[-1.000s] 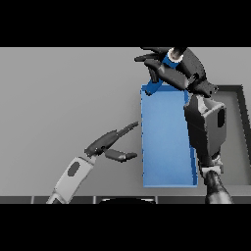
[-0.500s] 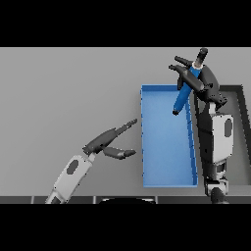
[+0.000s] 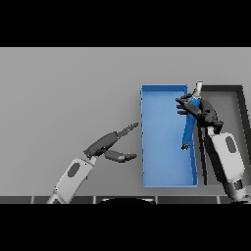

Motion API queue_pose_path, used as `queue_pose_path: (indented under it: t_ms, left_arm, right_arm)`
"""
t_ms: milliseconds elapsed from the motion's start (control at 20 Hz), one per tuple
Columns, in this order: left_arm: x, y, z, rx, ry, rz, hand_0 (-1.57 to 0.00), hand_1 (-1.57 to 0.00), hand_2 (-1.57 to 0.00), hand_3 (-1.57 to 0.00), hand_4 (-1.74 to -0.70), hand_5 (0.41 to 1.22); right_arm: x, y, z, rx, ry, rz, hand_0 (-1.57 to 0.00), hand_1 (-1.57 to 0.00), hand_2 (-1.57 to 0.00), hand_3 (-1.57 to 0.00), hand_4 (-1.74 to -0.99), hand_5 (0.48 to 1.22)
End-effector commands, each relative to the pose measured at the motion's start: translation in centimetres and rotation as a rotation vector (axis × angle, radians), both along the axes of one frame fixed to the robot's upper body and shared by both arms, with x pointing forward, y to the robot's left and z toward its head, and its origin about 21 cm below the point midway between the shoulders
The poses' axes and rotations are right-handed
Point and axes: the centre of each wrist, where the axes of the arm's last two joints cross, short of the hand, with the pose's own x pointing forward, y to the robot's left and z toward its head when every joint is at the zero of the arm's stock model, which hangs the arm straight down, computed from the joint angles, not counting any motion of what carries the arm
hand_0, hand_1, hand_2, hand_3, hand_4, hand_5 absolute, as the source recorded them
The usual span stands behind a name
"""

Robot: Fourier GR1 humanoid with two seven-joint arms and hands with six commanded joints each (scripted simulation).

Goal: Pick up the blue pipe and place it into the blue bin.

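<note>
Right hand (image 3: 200, 111) sits at the upper right of the frame, over the right wall of the blue bin (image 3: 147, 137), fingers curled round the blue pipe (image 3: 189, 128) near its top end. So it's closed on the pipe, no doubt there.

The pipe hangs down from the hand, long axis close to vertical in the frame w/ a slight lean toward lower left. Its pale upper tip pokes out above the hand, and the lower end shows against the bin floor, right side, about halfway down the bin. Can't tell if that tip touches the floor or hangs above it, looks lifted to me tbh.

Key relation imo: the pipe runs roughly along the bin's long side, and its lower part is already inside the bin outline, close to the right wall. The top end and the hand are just about over that wall, w/ a dark tray (image 3: 240, 122) right beside it on the far side. If the fingers let go now, I'd guess it drops in lengthwise, but the top could clip the wall or tip toward the tray. Nudging a bit left first seems safer.

Left hand (image 3: 113, 146) is mid frame, left of the bin, fingers straight, thumb out, holding nothing. Right hand is the only one in play.
</note>
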Motion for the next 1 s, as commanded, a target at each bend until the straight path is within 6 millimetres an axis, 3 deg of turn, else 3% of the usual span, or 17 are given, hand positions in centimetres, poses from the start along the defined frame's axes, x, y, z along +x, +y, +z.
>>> queue_pose_path:
  t_ms: [0, 50, 100, 150, 250, 350, 450, 600, 800, 900, 950]
  left_arm:
    - [0.0, 0.1, 0.2, -0.005, -0.006, 0.001, 0.0, 0.0, 0.0, 0.0, -0.88, 0.481]
    - [0.0, 0.0, 0.1, -0.002, -0.005, 0.001, 0.0, 0.0, 0.0, 0.0, -0.89, 0.483]
    - [0.1, -0.3, 0.4, -0.001, -0.005, 0.0, 0.0, 0.0, 0.0, 0.0, -0.89, 0.486]
    - [0.0, -0.1, 0.3, -0.004, -0.01, -0.002, 0.0, 0.0, 0.0, 0.0, -0.88, 0.49]
    - [0.3, -0.1, 0.4, 0.003, -0.01, 0.004, 0.0, 0.0, 0.0, 0.0, -0.88, 0.495]
    - [0.1, 0.1, 0.5, -0.012, -0.013, -0.001, 0.0, 0.0, 0.0, 0.0, -0.88, 0.497]
    - [0.5, -0.2, 0.6, -0.001, -0.006, 0.009, 0.0, 0.0, 0.0, 0.0, -0.88, 0.495]
    - [0.6, 0.1, 0.5, 0.006, -0.007, 0.011, 0.0, 0.0, 0.0, 0.0, -0.88, 0.49]
    - [0.5, 0.1, 0.5, 0.001, -0.003, 0.008, 0.0, 0.0, 0.0, 0.0, -0.88, 0.48]
    - [0.7, 0.2, 0.3, 0.004, -0.003, 0.003, 0.0, 0.0, 0.0, 0.0, -0.88, 0.476]
    - [0.5, 0.3, 0.3, 0.002, -0.009, 0.002, 0.0, 0.0, 0.0, 0.0, -0.88, 0.474]
  right_arm:
    - [-0.5, 0.1, -0.7, -0.022, 0.05, -0.004, -1.57, -1.57, -1.57, -0.62, -1.662, 1.221]
    - [-0.9, 0.2, -1.0, -0.03, 0.089, -0.005, -1.57, -1.57, -1.57, -0.81, -1.617, 1.199]
    - [-0.8, 0.5, -1.5, -0.036, 0.143, -0.022, -1.57, -1.51, -1.45, -0.96, -1.573, 1.188]
    - [-0.9, 0.4, -1.8, -0.032, 0.176, -0.028, -1.26, -1.21, -1.16, -0.77, -1.515, 1.176]
    - [-0.9, 0.3, -2.4, -0.02, 0.231, -0.035, -0.8, -0.77, -0.74, -0.49, -1.385, 1.114]
    - [-1.0, 0.3, -2.7, -0.008, 0.297, 0.008, -0.51, -0.5, -0.48, -0.31, -1.296, 1.152]
    - [-1.2, 0.8, -2.7, -0.067, 0.321, 0.086, -0.33, -0.32, -0.3, -0.2, -1.23, 1.056]
    - [-1.1, 0.9, -2.3, -0.171, 0.307, 0.139, -0.17, -0.16, -0.16, -0.1, -1.16, 0.945]
    - [-1.0, 1.1, -2.4, -0.242, 0.305, 0.176, -0.07, -0.07, -0.06, -0.04, -1.131, 0.829]
    - [-0.9, 1.1, -3.0, -0.249, 0.303, 0.178, -0.38, -0.18, -0.08, -0.03, -1.144, 0.792]
    - [-0.9, 1.2, -3.0, -0.256, 0.3, 0.177, -0.3, -0.15, -0.07, -0.02, -1.152, 0.778]
